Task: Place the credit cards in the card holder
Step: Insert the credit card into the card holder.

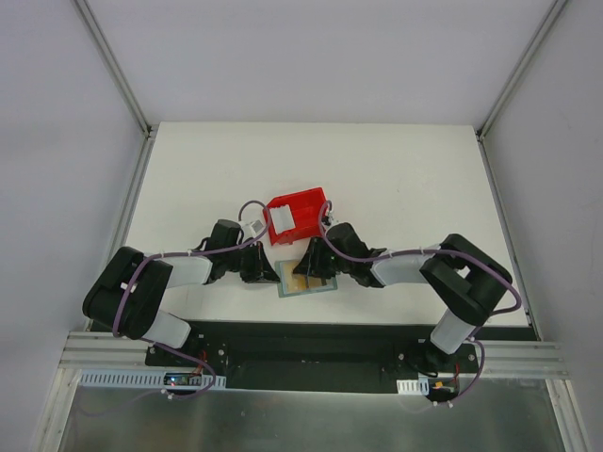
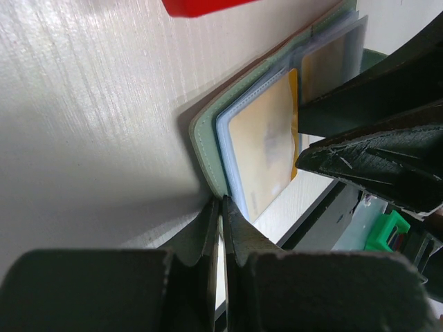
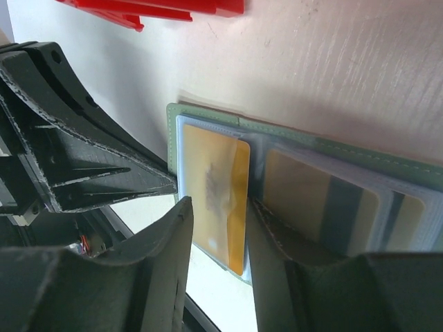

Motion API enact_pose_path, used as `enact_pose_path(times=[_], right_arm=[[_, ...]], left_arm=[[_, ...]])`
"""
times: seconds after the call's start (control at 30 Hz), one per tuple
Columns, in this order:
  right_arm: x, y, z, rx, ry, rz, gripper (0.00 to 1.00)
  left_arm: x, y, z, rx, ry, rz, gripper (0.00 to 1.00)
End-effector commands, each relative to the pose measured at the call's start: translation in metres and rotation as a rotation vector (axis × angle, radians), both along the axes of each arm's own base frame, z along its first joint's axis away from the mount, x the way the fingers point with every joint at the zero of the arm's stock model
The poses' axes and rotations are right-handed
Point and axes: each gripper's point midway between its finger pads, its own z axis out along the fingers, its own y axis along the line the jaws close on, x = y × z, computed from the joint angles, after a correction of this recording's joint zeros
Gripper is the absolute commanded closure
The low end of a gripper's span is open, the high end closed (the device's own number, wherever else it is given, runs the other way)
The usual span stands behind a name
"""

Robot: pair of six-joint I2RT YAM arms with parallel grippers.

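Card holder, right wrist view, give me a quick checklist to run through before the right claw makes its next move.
1. Card holder lies open on the table: ok.
2. Left claw shut, tips at the holder's edge: ok.
3. Right claw open, one finger on each side of the orange card: ok.
4. Orange card fully inside its clear sleeve: not ok, a bright strip shows outside.
5. Second card tucked in beside it: ok.
6. Holder pinned firmly enough to push against: cannot tell.
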Motion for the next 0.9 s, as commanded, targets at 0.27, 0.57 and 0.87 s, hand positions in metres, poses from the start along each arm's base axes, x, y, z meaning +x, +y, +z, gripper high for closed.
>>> enact_pose_path(times=[0.27,0.57,0.87], right_arm=[[-0.010,0.031,0.007,0.053,0.028,0.104,0.79],[-0.003,0.021,0.014,0.060,-0.006,0.075,0.99],[0.006,0.008,0.030,0.100,-0.037,0.058,0.99]], left_arm=[[-0.006,0.009,-0.013,0.046,0.022,0.013,1.00],[-0.008,0.010,-0.014,0.055,0.022,0.015,1.00],[-0.009,0.013,-0.016,0.063,0.020,0.023,1.00]])
